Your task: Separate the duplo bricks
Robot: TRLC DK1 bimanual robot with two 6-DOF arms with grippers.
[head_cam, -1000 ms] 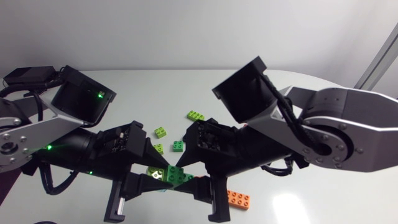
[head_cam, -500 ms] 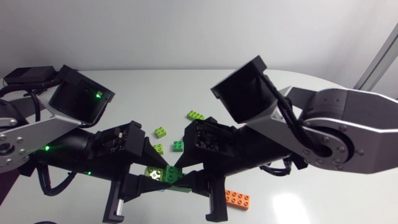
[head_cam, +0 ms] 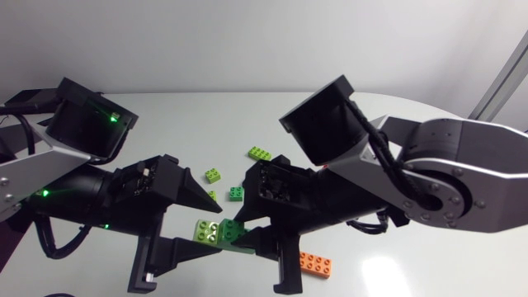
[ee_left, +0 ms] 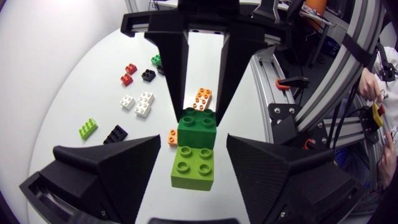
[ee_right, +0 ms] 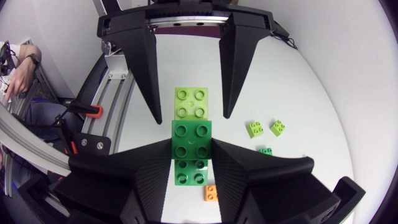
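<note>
Your right pincer is clamped on the dark green duplo brick, held above the bench. The light green brick looks joined to it and sits between the wide-open fingers of your left pincer, which touch nothing. You're mid-separation: close the left on the light green one, then pull apart. An orange brick and loose green bricks lie farther off

Table: bright, evenly lit from overhead, near white.
Head view: bright white glare at 5 o'clock.
Left wrist view: I see it washed out at 10 o'clock.
Wrist rims: straight lines bow hard.
Dark green brick: evenly lit, no glare.
</note>
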